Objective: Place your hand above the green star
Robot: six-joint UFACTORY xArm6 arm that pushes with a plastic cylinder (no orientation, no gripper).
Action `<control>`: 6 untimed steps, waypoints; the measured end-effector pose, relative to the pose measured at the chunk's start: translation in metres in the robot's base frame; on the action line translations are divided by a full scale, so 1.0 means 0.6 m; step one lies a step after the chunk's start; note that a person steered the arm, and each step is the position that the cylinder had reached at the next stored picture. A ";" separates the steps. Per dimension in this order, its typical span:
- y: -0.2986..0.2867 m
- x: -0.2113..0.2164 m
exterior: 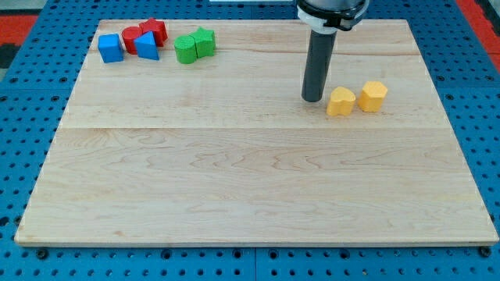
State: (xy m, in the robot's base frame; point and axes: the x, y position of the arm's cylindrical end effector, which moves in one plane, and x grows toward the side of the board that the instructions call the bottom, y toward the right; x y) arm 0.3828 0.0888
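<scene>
The green star point(205, 40) lies near the view's top left of the wooden board point(250, 187), touching a green round block point(185, 50) on its left. My tip point(312, 99) stands far to the star's right and a little lower, just left of a yellow heart-shaped block point(340, 102).
A yellow hexagonal block point(373, 95) sits right of the heart. At the top left are a blue cube point(111, 48), a blue triangle point(148, 47) and two red blocks point(131, 37) point(155, 30). Blue pegboard point(23, 117) surrounds the board.
</scene>
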 end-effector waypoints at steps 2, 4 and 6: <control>-0.013 -0.018; -0.045 -0.163; -0.169 -0.289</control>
